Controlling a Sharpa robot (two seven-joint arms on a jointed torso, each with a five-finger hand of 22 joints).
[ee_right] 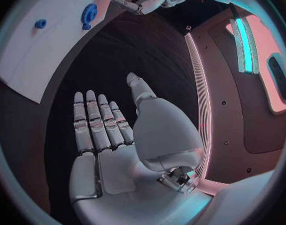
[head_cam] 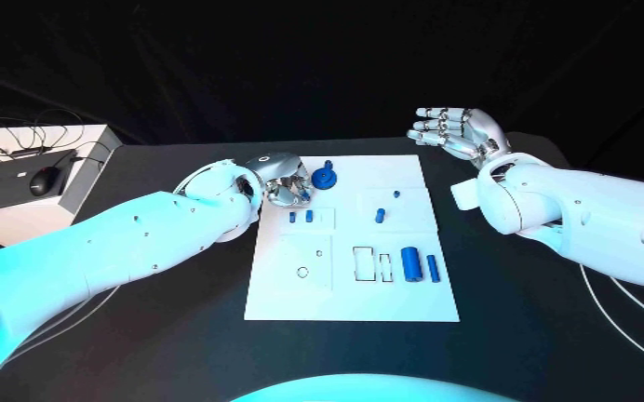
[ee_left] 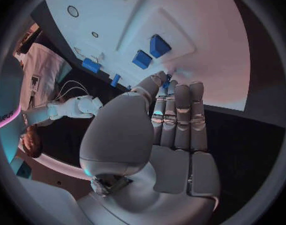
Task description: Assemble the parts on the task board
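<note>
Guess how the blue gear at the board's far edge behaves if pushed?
The gear lies flat on the board, so it likely slides rather than rolls. Small and plastic-looking: probably light and stiff. Its low profile may make pinching awkward.

A black table fills the lower scene, its surface matte and dark. Behind it hangs a black curtain, creased in soft vertical folds, closing off the whole back. At the table's far left corner stands a white box with a dark computer mouse on top and thin black cables looping above it. White cables trail over the table at the right. In the right wrist view a brown wall panel carries a glowing teal light strip
</note>
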